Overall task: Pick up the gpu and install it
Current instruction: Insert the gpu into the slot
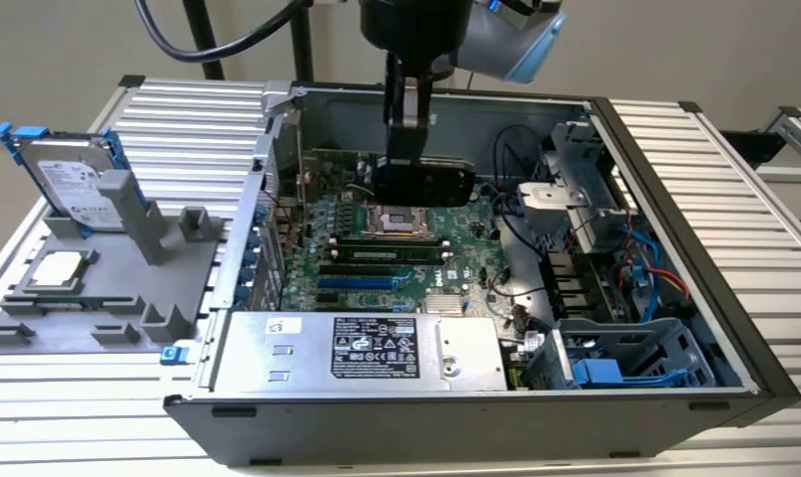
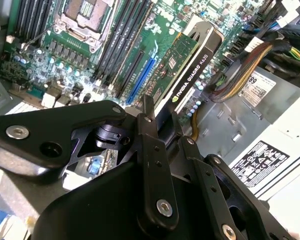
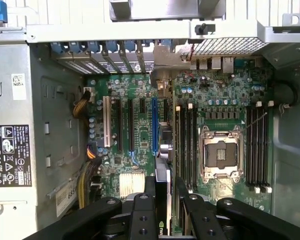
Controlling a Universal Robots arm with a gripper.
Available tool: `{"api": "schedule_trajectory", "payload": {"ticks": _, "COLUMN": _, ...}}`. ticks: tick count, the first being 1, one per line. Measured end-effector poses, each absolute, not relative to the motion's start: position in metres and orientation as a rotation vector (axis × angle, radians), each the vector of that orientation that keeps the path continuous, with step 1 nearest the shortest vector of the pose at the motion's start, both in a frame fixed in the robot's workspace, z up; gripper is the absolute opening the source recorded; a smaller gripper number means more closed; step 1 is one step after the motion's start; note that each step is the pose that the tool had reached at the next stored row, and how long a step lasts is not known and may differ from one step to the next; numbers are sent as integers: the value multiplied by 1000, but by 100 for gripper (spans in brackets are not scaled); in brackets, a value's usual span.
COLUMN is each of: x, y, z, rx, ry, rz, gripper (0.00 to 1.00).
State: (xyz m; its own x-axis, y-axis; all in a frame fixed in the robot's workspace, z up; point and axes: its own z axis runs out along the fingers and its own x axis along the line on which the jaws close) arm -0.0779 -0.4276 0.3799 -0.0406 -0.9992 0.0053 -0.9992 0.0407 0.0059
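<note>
In the exterior view, the arm reaches down into the open computer case [image 1: 719, 298], and its gripper [image 1: 420, 179] holds the gpu [image 1: 434, 184] above the motherboard [image 1: 374, 258], over the bare processor socket [image 1: 403, 221]. The card hangs edge-down, presumably so its connector can meet a slot from straight above. Beside the case, on the exterior view's left, a grey fixture [image 1: 82, 298] holds a hard drive [image 1: 70, 179] upright, well apart from the work.

In the second wrist view, the black fingers [image 2: 155, 165] are clenched on the gpu [image 2: 190, 65], one on each face, gripping near one end so the rest of the card projects free. The card sits clear of the board, with the blue expansion slot [image 2: 140, 80] running roughly parallel just beside it. The power supply [image 2: 270, 150] lies off to the side.

In the first wrist view, the gpu [image 3: 161, 175] appears edge-on between the fingers [image 3: 142, 215], lined up close to the long blue slot [image 3: 154, 125]. Holding it this thin way gives the camera a sight line down the slot toward the rear bracket openings [image 3: 115, 50].
</note>
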Motion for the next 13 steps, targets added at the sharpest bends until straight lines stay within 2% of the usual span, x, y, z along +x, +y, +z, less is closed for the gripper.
{"api": "schedule_trajectory", "payload": {"ticks": 13, "x": -78, "y": -428, "z": 375, "rx": 2170, "ry": -2260, "rz": -1, "gripper": 0}}
